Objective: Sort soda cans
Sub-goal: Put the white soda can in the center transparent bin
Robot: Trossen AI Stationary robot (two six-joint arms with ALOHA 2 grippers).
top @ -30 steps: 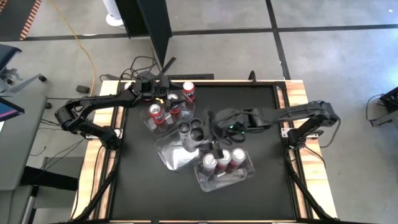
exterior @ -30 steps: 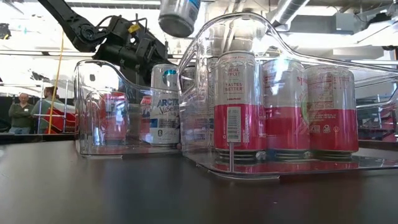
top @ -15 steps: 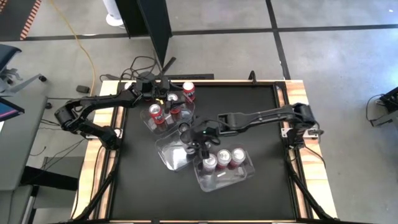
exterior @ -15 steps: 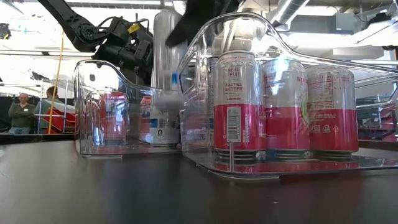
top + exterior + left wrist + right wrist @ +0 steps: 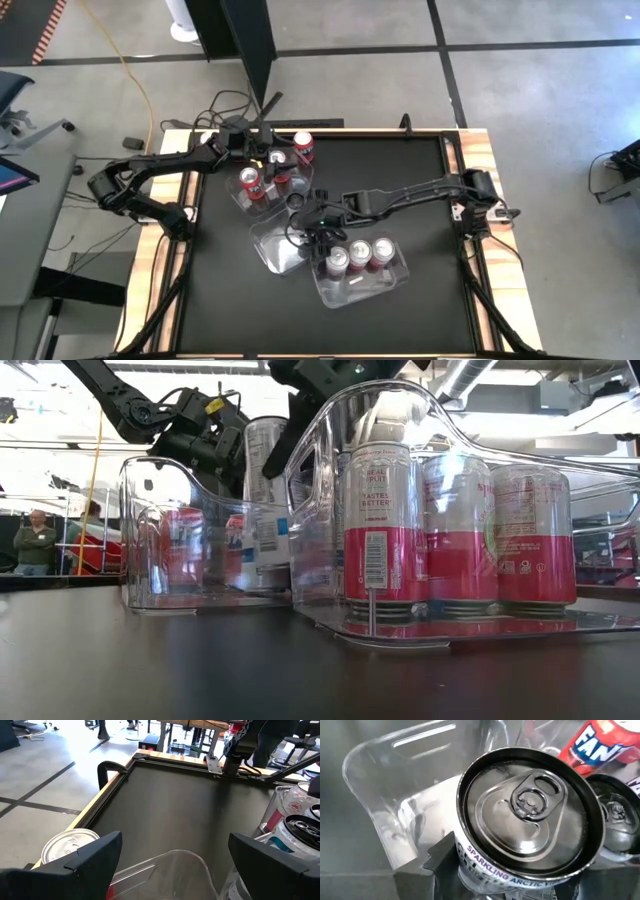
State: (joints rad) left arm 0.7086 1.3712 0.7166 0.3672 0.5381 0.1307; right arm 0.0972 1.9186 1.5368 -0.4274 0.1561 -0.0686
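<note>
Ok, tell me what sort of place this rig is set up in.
Probably a robotics lab or workshop in an industrial space. The black-topped table stands on a bare concrete floor, a yellow cable trails across it, and exposed ceiling ducts and a person show behind.

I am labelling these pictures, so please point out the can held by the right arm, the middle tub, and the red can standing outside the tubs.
held can point(image 5: 527, 815), right wrist view, on its silver top.
middle tub point(image 5: 268, 252), high view, on its bare floor.
red can point(image 5: 303, 142), high view, on its top.
</note>
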